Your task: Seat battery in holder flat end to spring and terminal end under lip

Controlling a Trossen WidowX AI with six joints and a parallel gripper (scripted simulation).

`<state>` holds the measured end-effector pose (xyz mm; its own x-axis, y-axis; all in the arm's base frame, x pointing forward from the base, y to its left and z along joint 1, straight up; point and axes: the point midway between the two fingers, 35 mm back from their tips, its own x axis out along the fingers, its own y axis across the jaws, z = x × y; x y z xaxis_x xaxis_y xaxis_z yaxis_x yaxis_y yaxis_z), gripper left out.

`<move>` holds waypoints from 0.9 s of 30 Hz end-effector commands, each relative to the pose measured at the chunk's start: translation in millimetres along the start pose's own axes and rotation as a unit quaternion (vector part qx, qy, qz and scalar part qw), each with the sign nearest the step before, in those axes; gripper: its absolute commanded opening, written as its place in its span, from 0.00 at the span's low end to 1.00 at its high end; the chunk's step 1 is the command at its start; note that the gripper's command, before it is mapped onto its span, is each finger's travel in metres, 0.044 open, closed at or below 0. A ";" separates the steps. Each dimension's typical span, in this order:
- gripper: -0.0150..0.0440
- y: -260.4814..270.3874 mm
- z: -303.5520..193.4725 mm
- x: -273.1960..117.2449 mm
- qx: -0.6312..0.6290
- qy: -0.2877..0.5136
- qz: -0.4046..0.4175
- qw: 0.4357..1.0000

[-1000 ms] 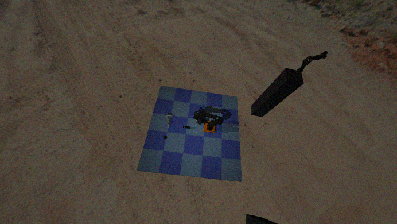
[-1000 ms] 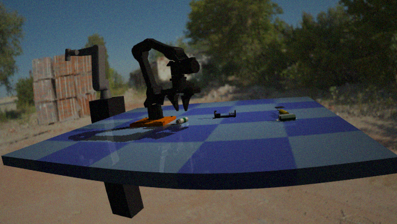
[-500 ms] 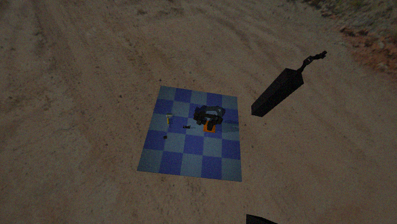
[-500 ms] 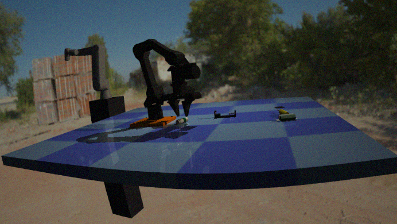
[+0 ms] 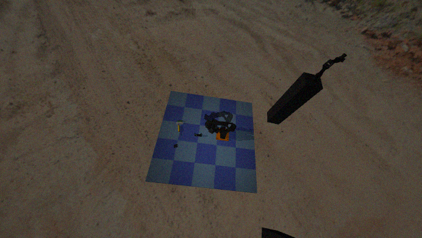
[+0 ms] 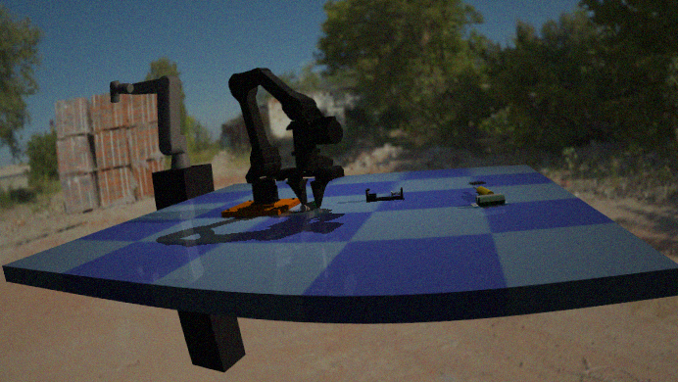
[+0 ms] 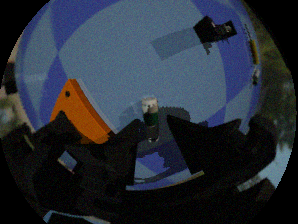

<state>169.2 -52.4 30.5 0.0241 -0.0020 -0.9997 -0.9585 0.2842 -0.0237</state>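
Note:
The battery [image 7: 150,116], white and green with a silvery end, lies on the table between the fingertips in the wrist view. In the exterior view it is mostly hidden by the fingers. My gripper [image 7: 152,119] [image 6: 312,208] is open, pointing down with its tips low at the table, one finger on each side of the battery. The holder [image 5: 198,134] [image 6: 385,198] [image 7: 214,31] is a small black cradle with raised ends. It stands apart from the gripper, at the upper right in the wrist view. Its spring and lip are too small to tell apart.
The arm's orange base plate [image 5: 218,138] [image 6: 235,211] [image 7: 80,115] is close to the gripper. Beyond the holder are a yellow piece [image 5: 178,128] [image 6: 483,190], a pale green piece [image 6: 490,200] and a small dark object [image 5: 175,146]. Another arm [image 6: 169,118] stands on a pedestal behind.

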 end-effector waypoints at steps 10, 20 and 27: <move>0.36 2.3 -0.4 3.7 -0.002 0.001 0.003 1.000; 0.35 0.5 -0.3 -28.5 -0.002 0.001 0.003 1.000; 0.35 1.9 -0.3 -46.6 -0.002 0.001 0.003 1.000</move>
<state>166.9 -51.7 70.5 0.0190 -0.0003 -0.9998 -0.9588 0.2835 -0.0183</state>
